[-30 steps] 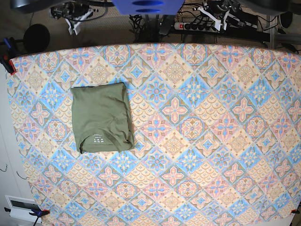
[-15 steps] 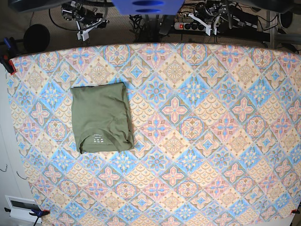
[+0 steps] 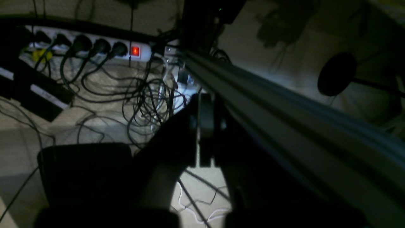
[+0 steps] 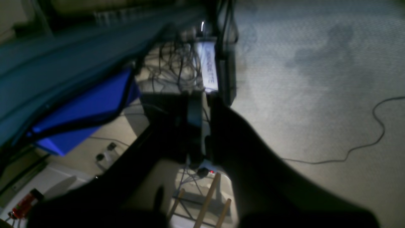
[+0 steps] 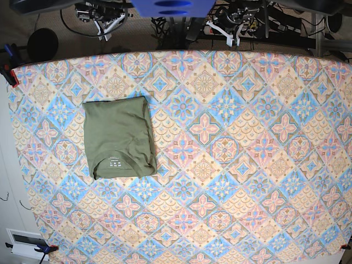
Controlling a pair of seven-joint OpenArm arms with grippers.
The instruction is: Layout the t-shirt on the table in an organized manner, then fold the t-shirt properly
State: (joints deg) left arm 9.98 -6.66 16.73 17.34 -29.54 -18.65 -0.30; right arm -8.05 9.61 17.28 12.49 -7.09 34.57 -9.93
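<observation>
The olive-green t-shirt (image 5: pixel 119 137) lies folded into a neat rectangle on the left part of the table (image 5: pixel 247 165), its neck label facing the near side. Both arms are drawn back beyond the table's far edge. My right gripper (image 5: pixel 108 26) hangs at the top left and my left gripper (image 5: pixel 229 32) at the top right, neither near the shirt. In the wrist views the left gripper (image 3: pixel 207 106) and the right gripper (image 4: pixel 202 101) show dark fingers pressed together over the floor, with nothing between them.
A power strip (image 3: pixel 95 50) with a lit red switch and tangled cables lies on the floor behind the table. A blue mount (image 5: pixel 173 6) sits at the top centre. A round black base (image 5: pixel 43 44) stands at the far left. Clamps (image 5: pixel 8 72) grip the table's left corner.
Both grippers have swung inward along the far edge toward the centre mount. The folded t-shirt has not moved.
</observation>
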